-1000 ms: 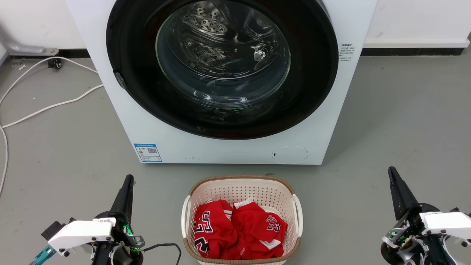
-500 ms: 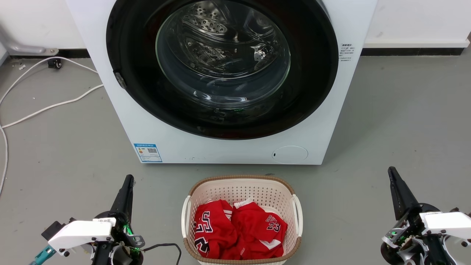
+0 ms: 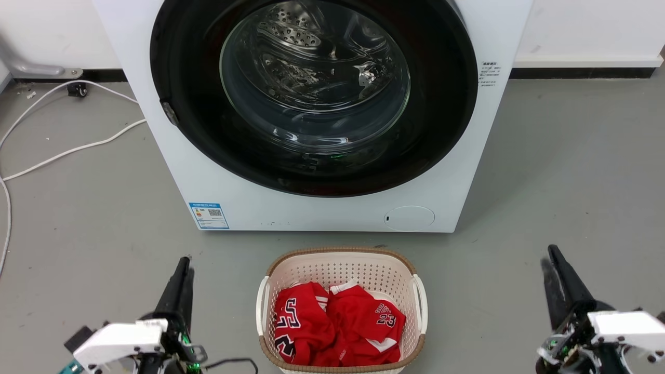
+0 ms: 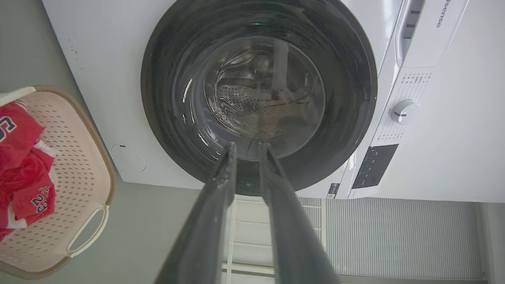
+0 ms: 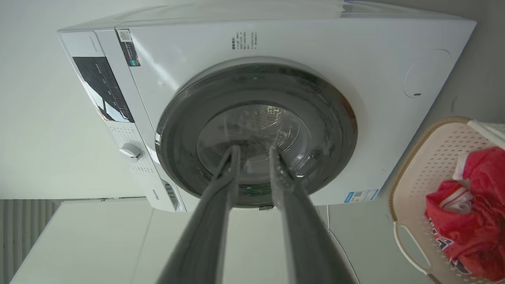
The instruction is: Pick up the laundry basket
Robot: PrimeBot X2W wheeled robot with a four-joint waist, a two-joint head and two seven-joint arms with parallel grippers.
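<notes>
Head view: both arms have sunk slightly since a moment ago while the floor holds steady. I judge that the left gripper (image 3: 182, 262) and right gripper (image 3: 552, 252) are dropping toward handle height, each with jaws slightly apart and gripping nothing. Between them, well clear of both, the laundry basket (image 3: 337, 270) sits on the floor holding red jerseys (image 3: 337, 324). Beyond it, the washing machine (image 3: 332, 213) and its drum (image 3: 311, 78), which looks empty.
</notes>
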